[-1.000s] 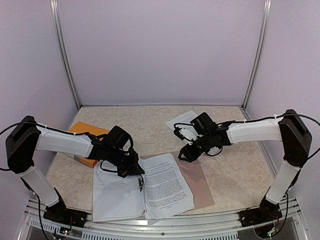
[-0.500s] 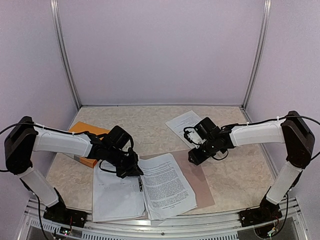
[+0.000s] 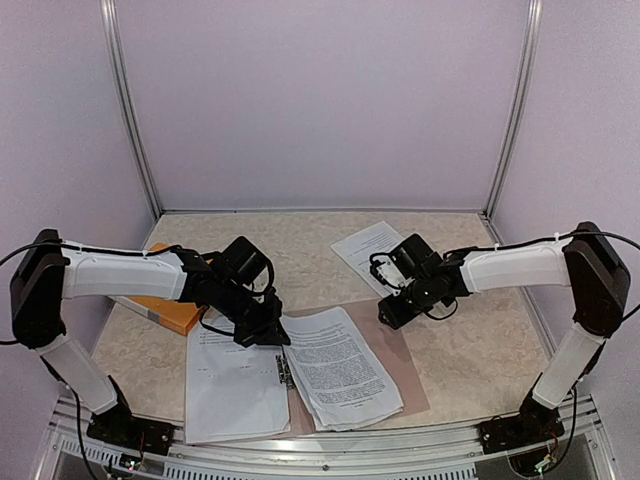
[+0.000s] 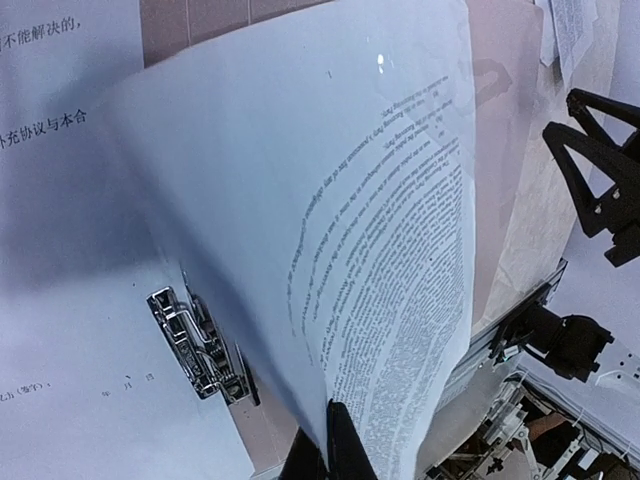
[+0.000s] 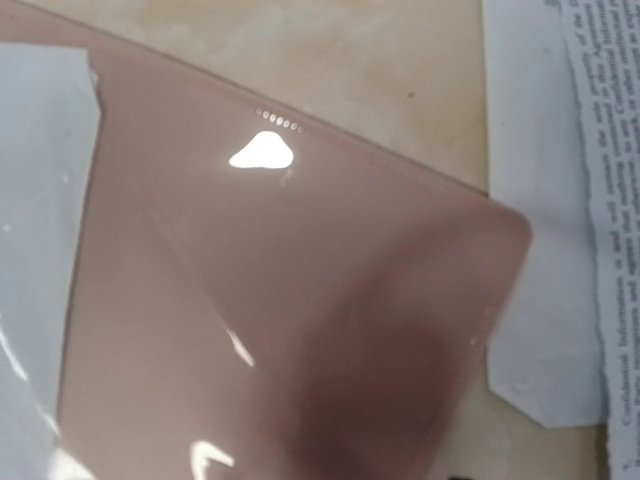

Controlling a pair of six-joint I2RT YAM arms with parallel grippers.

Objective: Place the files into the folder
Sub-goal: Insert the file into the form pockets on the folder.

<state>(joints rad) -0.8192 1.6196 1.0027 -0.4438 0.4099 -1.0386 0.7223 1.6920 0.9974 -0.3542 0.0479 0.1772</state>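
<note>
**Surroundings.** The tabletop (image 3: 470, 330) carries an orange flat box (image 3: 165, 312) at the left, partly under the left arm. Overlapping sheets lie at the far right, just beyond the folder's far corner. The folder (image 3: 408, 372) lies open near the front edge. Its pink translucent right cover is flat, and a white page covers its left half. A metal clip (image 4: 195, 342) sits at the spine.

**Task item.** The files (image 3: 340, 365) lie as a fanned stack on the right cover, beside the clip. One sheet arches up from the stack and screens part of the spine in the left wrist view.

**Left fingers** (image 4: 335, 445). Closed, pinching the edge of the raised sheet.

**Right fingers** (image 3: 392, 312). Positioned over the cover's far edge, apart from the files. They are partly open; contact with the cover cannot be determined.
</note>
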